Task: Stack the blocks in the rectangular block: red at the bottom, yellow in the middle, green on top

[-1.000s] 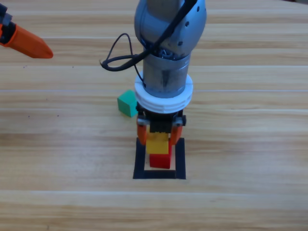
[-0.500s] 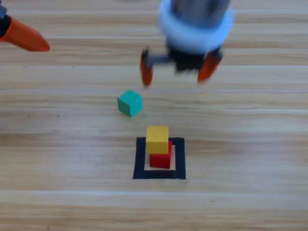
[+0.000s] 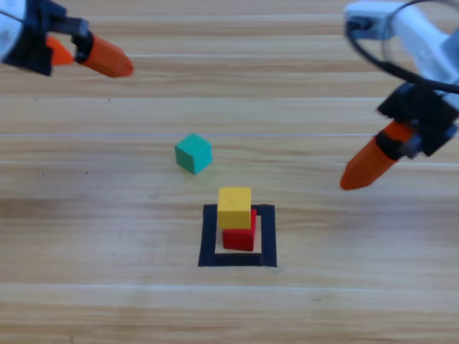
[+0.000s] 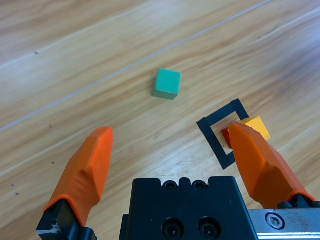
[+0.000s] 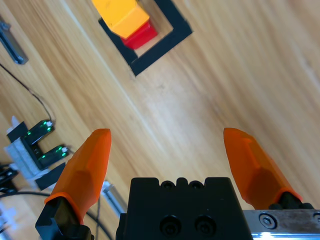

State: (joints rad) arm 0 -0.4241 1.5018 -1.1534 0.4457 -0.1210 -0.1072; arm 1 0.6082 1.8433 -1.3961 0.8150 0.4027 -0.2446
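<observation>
The yellow cube [image 3: 234, 206] sits on the red cube [image 3: 239, 237] inside the black tape frame [image 3: 237, 259]. It is shifted slightly to the left on the red one. The teal-green cube [image 3: 193, 153] lies alone on the wood, up and left of the frame. My right gripper [image 3: 367, 166] hangs open to the right of the stack, holding nothing. In its wrist view the yellow cube [image 5: 120, 12] and red cube [image 5: 142, 34] show far ahead. My left gripper [image 3: 97, 57] is open at the top left. Its wrist view looks down at the green cube [image 4: 166, 84] and the frame [image 4: 219, 137].
In the right wrist view a small device with green lights [image 5: 37, 145] and thin cables sit on the table at the left. Bare wood lies between the green cube and the stack.
The right gripper let go of the yellow cube on the red one, rose and drew back to the right. The left gripper came in a little from the left edge.
</observation>
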